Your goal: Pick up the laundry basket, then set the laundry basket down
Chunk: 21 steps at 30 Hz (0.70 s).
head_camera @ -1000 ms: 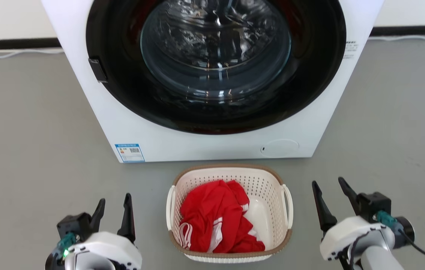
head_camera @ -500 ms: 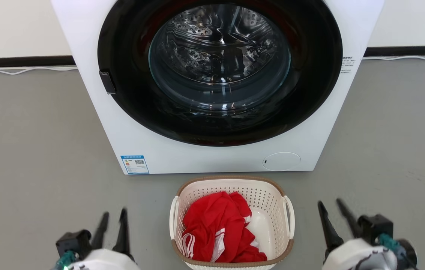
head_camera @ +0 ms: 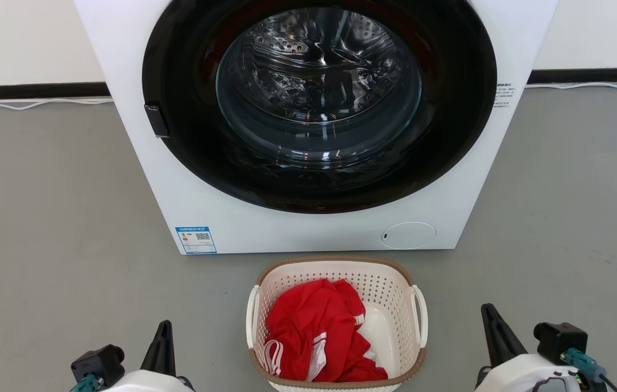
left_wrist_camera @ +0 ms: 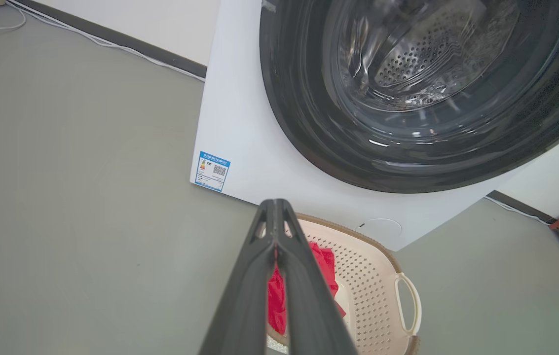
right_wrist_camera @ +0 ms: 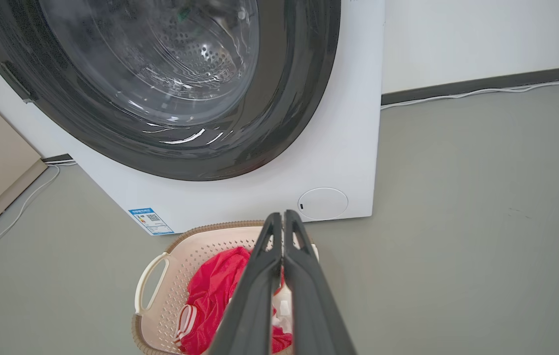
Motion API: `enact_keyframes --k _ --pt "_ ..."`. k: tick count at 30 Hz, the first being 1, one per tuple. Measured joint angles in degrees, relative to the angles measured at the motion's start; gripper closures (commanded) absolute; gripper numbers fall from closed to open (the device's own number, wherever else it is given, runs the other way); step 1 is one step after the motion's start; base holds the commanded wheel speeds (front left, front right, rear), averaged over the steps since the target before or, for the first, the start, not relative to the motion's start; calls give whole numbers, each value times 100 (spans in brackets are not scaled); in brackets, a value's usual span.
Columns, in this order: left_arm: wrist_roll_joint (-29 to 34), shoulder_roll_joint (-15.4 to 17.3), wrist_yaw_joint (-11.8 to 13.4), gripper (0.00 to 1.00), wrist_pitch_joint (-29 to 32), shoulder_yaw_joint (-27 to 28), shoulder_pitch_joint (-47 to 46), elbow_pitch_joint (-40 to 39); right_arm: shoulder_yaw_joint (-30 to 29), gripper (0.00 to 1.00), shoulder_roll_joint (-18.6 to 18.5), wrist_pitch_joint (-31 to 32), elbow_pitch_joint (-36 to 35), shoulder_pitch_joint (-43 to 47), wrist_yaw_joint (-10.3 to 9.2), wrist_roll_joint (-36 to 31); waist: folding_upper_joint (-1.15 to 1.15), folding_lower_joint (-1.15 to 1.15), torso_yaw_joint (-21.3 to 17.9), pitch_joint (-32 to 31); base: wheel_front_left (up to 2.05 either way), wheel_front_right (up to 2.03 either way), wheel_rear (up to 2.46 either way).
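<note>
Left gripper [head_camera: 164, 328] low at the bottom left of the head view, fingers pinched together tip to tip, nothing between them; the left wrist view confirms the tips meet. Right gripper [head_camera: 489, 316] low at bottom right, fingers likewise pressed flat against each other and holding nothing, as the right wrist view shows up close. Both grippers are off the laundry basket [head_camera: 390, 280], one on each side of it, with bare floor [head_camera: 41, 218] between each and the basket. Basket sits upright on the floor between the two grippers, just in front of the washing machine [head_camera: 308, 234], a narrow gap of floor between its far rim and the machine's base. Cream perforated walls, brown rim, a white loop handle on its left side [head_camera: 252, 318] and one on its right side [head_camera: 421, 318]. Inside it a crumpled red garment [head_camera: 308, 321] with white stripes, lying mostly toward the left side, pale basket bottom showing to the right of it. Machine is white with a big dark round door [head_camera: 319, 87], glass showing the metal drum. Blue label [head_camera: 195, 240] at the machine's lower left corner, round cap [head_camera: 408, 235] at lower right. Dark baseboard and a white cable [head_camera: 25, 102] run along the wall behind.
</note>
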Motion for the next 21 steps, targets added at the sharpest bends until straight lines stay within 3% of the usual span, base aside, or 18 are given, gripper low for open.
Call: enact_keyframes --k 21 --pt "-1283 5 -101 100 363 101 -1 -202 -127 100 2 350 -348 36 -1 1549 0 -1 1 -24 0 0 0"
